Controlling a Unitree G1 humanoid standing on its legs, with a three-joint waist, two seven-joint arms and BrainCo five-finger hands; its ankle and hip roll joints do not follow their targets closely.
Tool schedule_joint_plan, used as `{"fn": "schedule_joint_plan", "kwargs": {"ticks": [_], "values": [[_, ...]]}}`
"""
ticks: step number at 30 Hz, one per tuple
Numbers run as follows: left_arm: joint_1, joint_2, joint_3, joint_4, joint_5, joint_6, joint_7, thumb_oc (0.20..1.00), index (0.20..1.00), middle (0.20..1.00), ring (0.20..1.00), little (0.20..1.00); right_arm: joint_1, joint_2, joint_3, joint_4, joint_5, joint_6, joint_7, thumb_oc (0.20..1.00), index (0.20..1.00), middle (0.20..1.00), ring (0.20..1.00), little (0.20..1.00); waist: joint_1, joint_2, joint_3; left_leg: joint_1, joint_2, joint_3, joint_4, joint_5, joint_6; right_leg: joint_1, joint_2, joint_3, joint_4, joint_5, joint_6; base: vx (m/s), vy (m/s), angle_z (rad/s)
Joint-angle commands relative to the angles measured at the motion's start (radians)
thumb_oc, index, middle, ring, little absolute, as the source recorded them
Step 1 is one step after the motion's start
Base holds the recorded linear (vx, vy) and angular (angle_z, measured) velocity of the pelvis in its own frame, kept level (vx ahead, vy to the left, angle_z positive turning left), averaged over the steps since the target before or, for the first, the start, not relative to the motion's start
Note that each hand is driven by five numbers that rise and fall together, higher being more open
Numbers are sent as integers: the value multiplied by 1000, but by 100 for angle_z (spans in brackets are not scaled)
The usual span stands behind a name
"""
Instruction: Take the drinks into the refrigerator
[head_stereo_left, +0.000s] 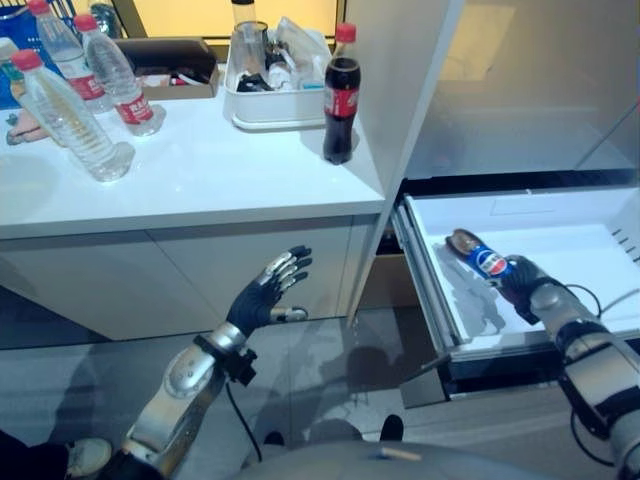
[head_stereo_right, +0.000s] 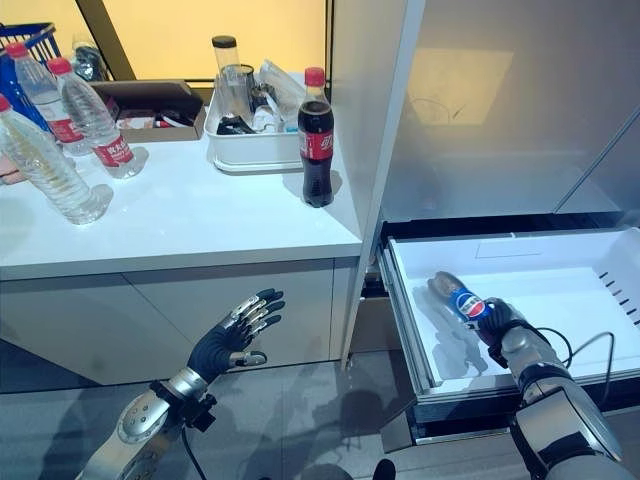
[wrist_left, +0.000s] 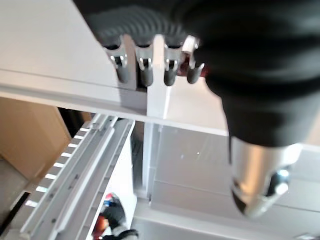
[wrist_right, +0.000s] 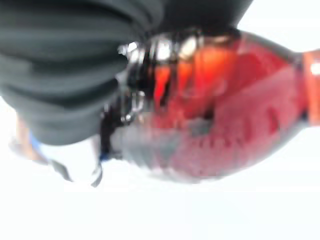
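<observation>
- Open white fridge drawer (head_stereo_left: 600, 215), pulled out low beside the counter.
- White counter (head_stereo_left: 200, 180) carrying three clear water bottles (head_stereo_left: 70, 120), a white tub (head_stereo_left: 270, 105) of odds and ends, and an upright dark cola bottle (head_stereo_left: 341, 95) near its right edge.
- Left hand (head_stereo_left: 262, 295) hanging before the cabinet, fingers spread, holding nothing.
- Right hand (head_stereo_left: 524, 283) inside the drawer, curled round a lying blue-labelled cola bottle (head_stereo_left: 478, 254).

white bench (head_stereo_left: 210, 180) w/ cabinet fronts (head_stereo_left: 180, 270) below; white tray (head_stereo_left: 262, 105) of clear utensils at its back edge, dark box (head_stereo_left: 165, 55) beside it, blue basket (head_stereo_right: 25, 40) at far left corner.
</observation>
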Motion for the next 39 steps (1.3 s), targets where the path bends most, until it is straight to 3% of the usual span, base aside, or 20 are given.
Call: {"fn": "schedule_joint_plan", "kwargs": {"ticks": [1,7,13,14,15,16,24,26,27,29,39], "values": [[-70,17,-28,-101,48,-51,-5,1000,1000,1000,1000,1000,-149,1,45,33,-87,-8,-60,200,200,200,200,200,2,-11,50,-120,-105,-93,-5,43,79,52,27,-28,53,-100,17,-44,11,17],[-117,39,-42,-61,106,-72,11,1000,1000,1000,1000,1000,-146,87,171,-15,-308,11,-52,200,200,200,200,200,9,22,99,-159,-110,-105,-5,58,80,9,19,-33,65,-97,14,-38,11,15],[-149,19,-36,-52,150,-89,52,1000,1000,1000,1000,1000,-103,168,192,-80,-350,15,-62,200,200,200,200,200,7,49,129,-183,-114,-112,-4,67,82,-17,12,-34,74,-96,13,-27,13,-3],[-157,15,-40,-50,156,-90,60,1000,1000,1000,1000,1000,-101,182,187,-84,-337,14,-65,473,473,473,473,473,6,55,134,-186,-113,-113,-5,69,81,-20,11,-35,76,-96,12,-37,17,0],[-162,11,-42,-46,162,-92,66,1000,1000,1000,1000,1000,-97,196,177,-86,-312,13,-66,580,580,580,580,580,5,58,137,-188,-113,-114,-5,70,81,-23,10,-36,77,-97,12,-37,17,3],[-168,5,-45,-43,170,-95,74,1000,1000,1000,1000,1000,-94,212,153,-88,-263,11,-70,1000,1000,1000,1000,1000,5,63,140,-189,-114,-115,-6,72,80,-25,9,-39,77,-97,12,0,0,0],[-182,-10,-38,-14,203,-108,122,1000,1000,1000,1000,1000,-40,217,-15,-190,74,-42,-122,1000,1000,1000,1000,1000,-16,65,135,-186,-115,-122,-9,70,80,-21,3,-48,79,-101,13,-6,1,3],[-177,-19,-28,-3,198,-115,137,1000,1000,1000,1000,1000,23,186,-164,-252,312,-89,-163,1000,1000,1000,1000,1000,-34,57,127,-170,-112,-122,-9,58,80,-9,4,-45,80,-109,13,0,0,0],[-179,-19,-29,-3,198,-116,137,1000,1000,1000,1000,1000,24,185,-166,-253,313,-89,-163,1000,1000,1000,1000,1000,-34,57,126,-173,-114,-122,-10,64,81,-12,3,-46,79,-105,13,-8,10,3],[-171,-14,-24,9,190,-121,133,1000,1000,1000,1000,1000,102,143,-277,-392,457,-139,-180,1000,1000,1000,1000,1000,-57,43,115,-161,-113,-115,-10,51,82,-4,7,-41,80,-112,14,8,-4,7],[-159,-21,-8,65,186,-110,88,1000,1000,1000,1000,1000,383,94,-583,-820,670,-264,-143,1000,1000,1000,1000,1000,-126,5,67,-131,-106,-75,-12,33,89,5,10,-10,73,-110,18,8,-1,-1]]}}
